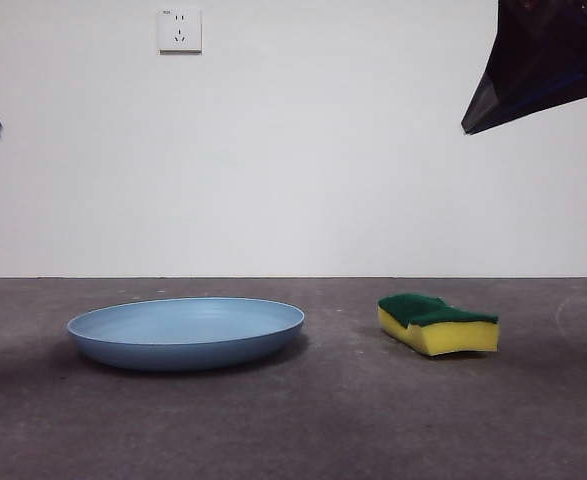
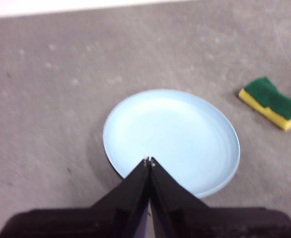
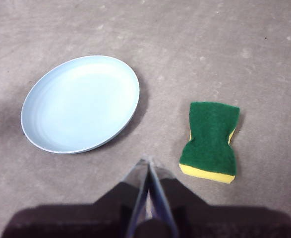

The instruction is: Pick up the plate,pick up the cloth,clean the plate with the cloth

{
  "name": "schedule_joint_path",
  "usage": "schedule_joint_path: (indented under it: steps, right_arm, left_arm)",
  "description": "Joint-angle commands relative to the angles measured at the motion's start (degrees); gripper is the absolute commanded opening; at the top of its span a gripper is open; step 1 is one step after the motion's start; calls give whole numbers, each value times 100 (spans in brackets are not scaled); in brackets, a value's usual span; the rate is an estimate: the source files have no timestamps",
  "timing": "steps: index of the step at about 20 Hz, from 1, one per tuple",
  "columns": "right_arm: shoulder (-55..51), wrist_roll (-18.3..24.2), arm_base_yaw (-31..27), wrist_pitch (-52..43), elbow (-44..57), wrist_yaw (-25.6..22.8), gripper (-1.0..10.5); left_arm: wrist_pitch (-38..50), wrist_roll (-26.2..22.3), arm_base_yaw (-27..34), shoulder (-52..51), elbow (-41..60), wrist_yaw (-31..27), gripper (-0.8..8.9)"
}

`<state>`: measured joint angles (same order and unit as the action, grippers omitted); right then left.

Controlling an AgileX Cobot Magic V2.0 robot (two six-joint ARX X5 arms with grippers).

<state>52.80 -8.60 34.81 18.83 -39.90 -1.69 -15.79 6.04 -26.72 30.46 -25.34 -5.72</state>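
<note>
2 objects: a plate and a sponge, both resting on the grey, matte, lightly speckled surface (image 1: 293,430), well apart from each other.
Plate: the large, shallow, round light-blue plastic-looking plate (image 1: 186,333) with a low raised rim lies flat and upright, holding nothing.
Sponge: the small rectangular yellow foam sponge with a dark green scouring layer and wavy sides (image 1: 438,323) lies flat, green layer uppermost, beside the plate with bare surface between them.
Left tool: the left tool (image 2: 148,161) hangs high, off to the left of the plate; its 2 black jaws meet at the tips with no gap and grip nothing. In the left wrist view the plate (image 2: 171,140) lies just beyond the tips and the sponge (image 2: 273,102) off to one side.
Right tool: the right tool (image 3: 147,161) is held high on the sponge's side; its jaws are pressed together and hold nothing.
Front view, arms: 1 dark arm part at the upper right corner, 1 small black tip at the left edge, both high above the objects.
Background: plain white wall (image 1: 353,180) with a white electrical socket (image 1: 179,30).
</note>
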Motion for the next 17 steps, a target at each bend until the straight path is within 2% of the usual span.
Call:
schedule_joint_path:
  steps: [1,3,8,11,17]
  right_arm:
    - [-9,-55,9,-26,42,-17,1]
    - [-9,-55,9,-26,42,-17,1]
    - [-9,-55,9,-26,42,-17,1]
    - [-9,-55,9,-26,42,-17,1]
    - [-9,-55,9,-26,42,-15,1]
  left_arm:
    - [186,-249,313,-396,66,-17,-3]
    - [603,-337,710,-793,361,42,-3]
    - [1469,-354,1532,-1849,1495,658,-3]
    - [1598,-299,1860,-2312,2070,916,-3]
    - [1303,-208,2199,-2763,2516,914,-3]
